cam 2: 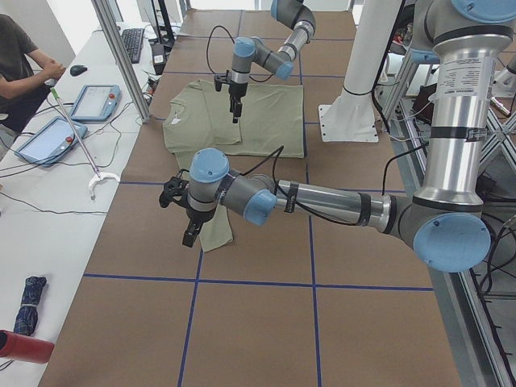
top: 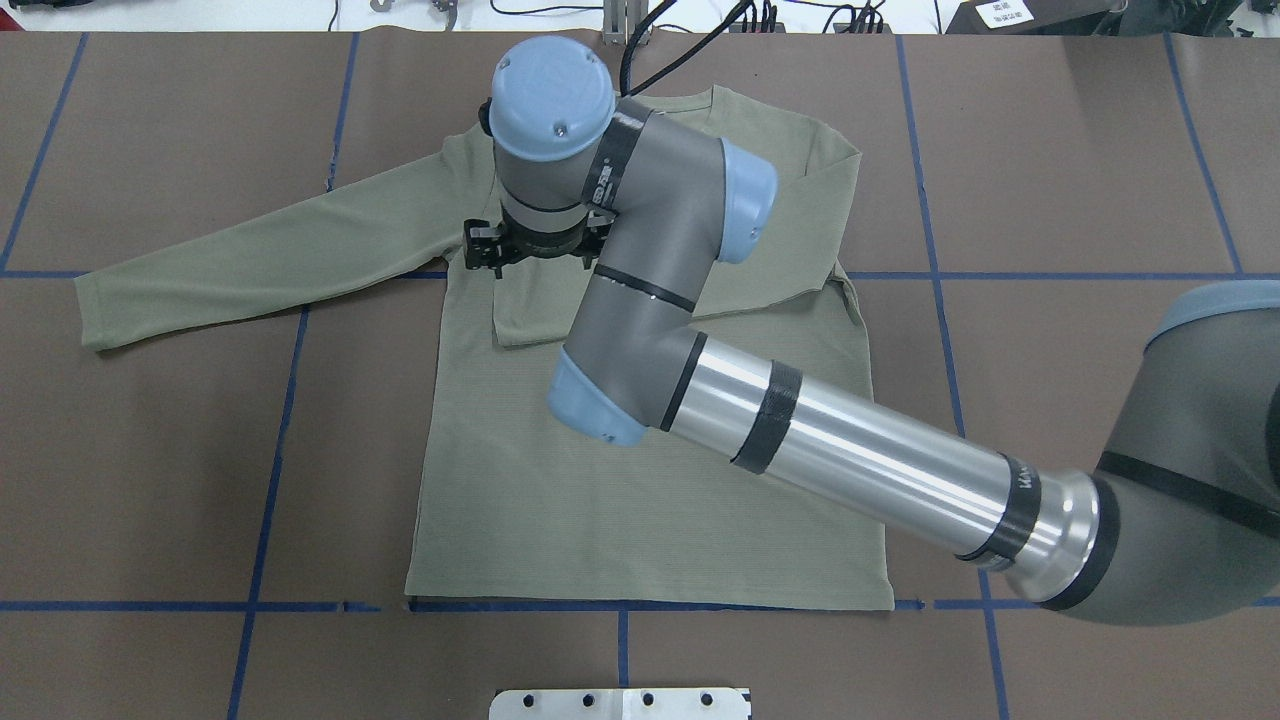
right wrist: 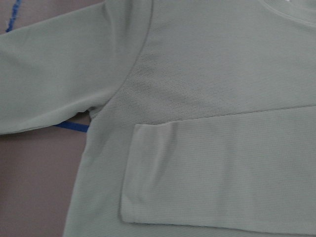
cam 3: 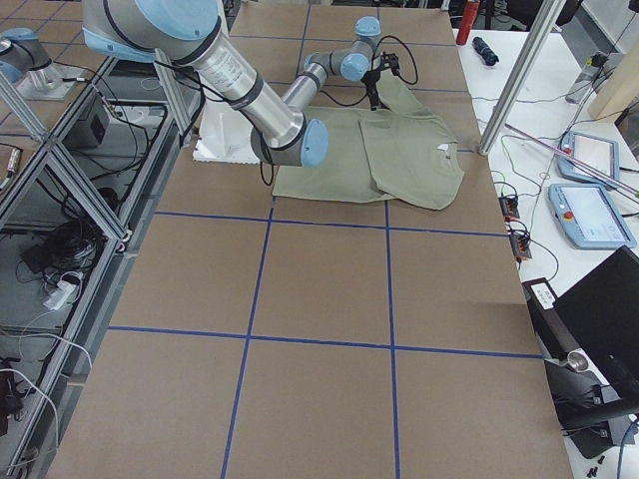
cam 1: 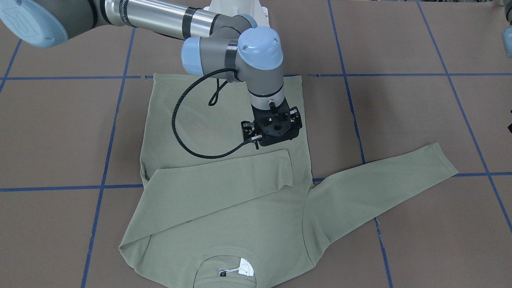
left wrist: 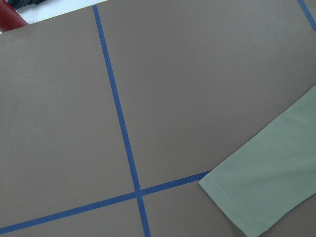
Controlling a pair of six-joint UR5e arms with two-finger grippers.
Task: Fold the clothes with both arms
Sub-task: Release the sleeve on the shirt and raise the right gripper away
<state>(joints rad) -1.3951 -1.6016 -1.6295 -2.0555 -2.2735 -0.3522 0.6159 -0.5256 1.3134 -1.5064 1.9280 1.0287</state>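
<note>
Shirt: The green shirt (top: 650, 500) lay flat on the brown table (top: 150, 450). Its hem was toward the robot's base and its collar and neck tags (cam 1: 240, 270) were on the far side, so I read it as spread for folding.
Folded sleeve: The sleeve on the robot's right (cam 1: 224, 180) lay across the chest, with its cuff ending short of the opposite side seam. I judged that half of the sleeve fold done.
Right gripper: The right gripper (cam 1: 273, 129) hung over the shirt body, just beside that cuff. Its wrist camera showed me only flat cloth and no fingers, but the jaws were spread. Nothing looked pinched.
Outstretched sleeve: The other sleeve (cam 1: 380, 188) ran straight out over the table toward the robot's left, not yet folded.
Left gripper: The left gripper (cam 2: 189, 234) pointed down near that sleeve's end. The left view caught it, and its jaws stood open. Its wrist camera framed the cuff (left wrist: 237, 197) near a crossing of blue tape (left wrist: 121, 128), which suggested to me it was placed there for a pick.
Next move: I reckoned the cuff needed a clean pinch and then a carry across the chest to mirror the first sleeve.
</note>
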